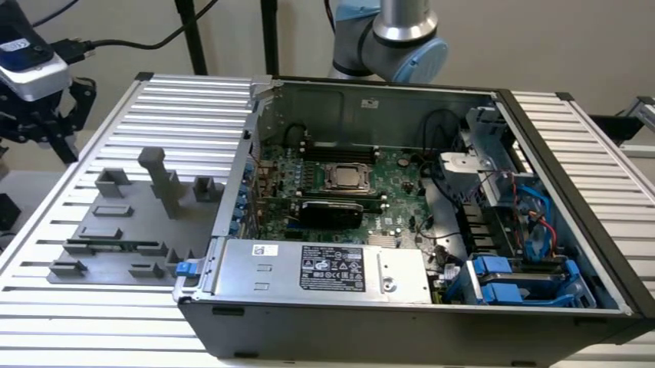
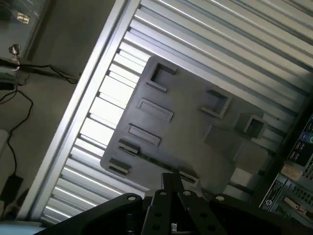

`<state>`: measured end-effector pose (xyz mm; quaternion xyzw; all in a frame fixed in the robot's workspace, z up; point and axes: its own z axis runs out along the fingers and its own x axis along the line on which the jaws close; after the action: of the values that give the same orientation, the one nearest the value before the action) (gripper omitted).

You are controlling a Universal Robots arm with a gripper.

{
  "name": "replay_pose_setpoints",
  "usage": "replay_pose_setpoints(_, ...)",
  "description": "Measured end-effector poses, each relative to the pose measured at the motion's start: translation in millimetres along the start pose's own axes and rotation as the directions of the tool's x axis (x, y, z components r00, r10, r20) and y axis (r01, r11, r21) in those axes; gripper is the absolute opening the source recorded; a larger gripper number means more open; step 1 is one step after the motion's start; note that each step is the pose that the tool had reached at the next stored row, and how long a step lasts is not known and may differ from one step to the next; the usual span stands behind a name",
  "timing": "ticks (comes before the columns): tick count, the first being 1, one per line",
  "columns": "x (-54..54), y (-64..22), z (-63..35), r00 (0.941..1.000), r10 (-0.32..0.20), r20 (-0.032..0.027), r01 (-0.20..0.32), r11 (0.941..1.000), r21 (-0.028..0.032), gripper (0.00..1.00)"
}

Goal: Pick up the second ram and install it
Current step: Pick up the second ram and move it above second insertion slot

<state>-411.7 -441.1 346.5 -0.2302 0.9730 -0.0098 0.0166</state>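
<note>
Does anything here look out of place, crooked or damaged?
Nothing stands out. The second ram sits straight in the grey fixture plate, the open computer case stands level on the slatted table, and nothing looks spilled or broken.

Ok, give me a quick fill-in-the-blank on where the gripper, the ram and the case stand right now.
1. The gripper is ___, with nothing between its jaws.
2. The second ram, a thin strip coloured ___, lies in the grey fixture tray.
3. That tray sits on the exterior view's ___ of the open computer case.
Missing words: shut; green; left.
</note>
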Motion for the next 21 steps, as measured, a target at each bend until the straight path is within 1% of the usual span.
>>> replay_pose_setpoints(3, 0.1, 0.0, 1.6, 0.9985, -0.054, 0.0014, 0.054, 0.9985, -0.0014, 0.11)
replay_pose_setpoints(5, 0.1, 0.1, 2.7, 0.9960, -0.090, 0.0024, 0.090, 0.9960, -0.0024, 0.11)
replay_pose_setpoints(7, 0.1, 0.1, 3.9, 0.9920, -0.126, 0.0035, 0.126, 0.9920, -0.0033, 0.11)
replay_pose_setpoints(9, 0.1, 0.1, 5.0, 0.9868, -0.162, 0.0046, 0.162, 0.9868, -0.0042, 0.11)
replay_pose_setpoints(11, 0.2, 0.2, 6.2, 0.9802, -0.198, 0.0059, 0.198, 0.9802, -0.0050, 0.11)
replay_pose_setpoints(14, 0.2, 0.2, 8.0, 0.9678, -0.252, 0.0076, 0.252, 0.9678, -0.0061, 0.11)
replay_pose_setpoints(16, 0.3, 0.2, 9.3, 0.9581, -0.286, 0.0088, 0.286, 0.9581, -0.0069, 0.11)
replay_pose_setpoints(19, 0.3, 0.3, 11.2, 0.9413, -0.337, 0.0107, 0.337, 0.9413, -0.0078, 0.11)
replay_pose_setpoints(21, 0.3, 0.3, 12.4, 0.9280, -0.372, 0.0119, 0.373, 0.9280, -0.0085, 0.11)
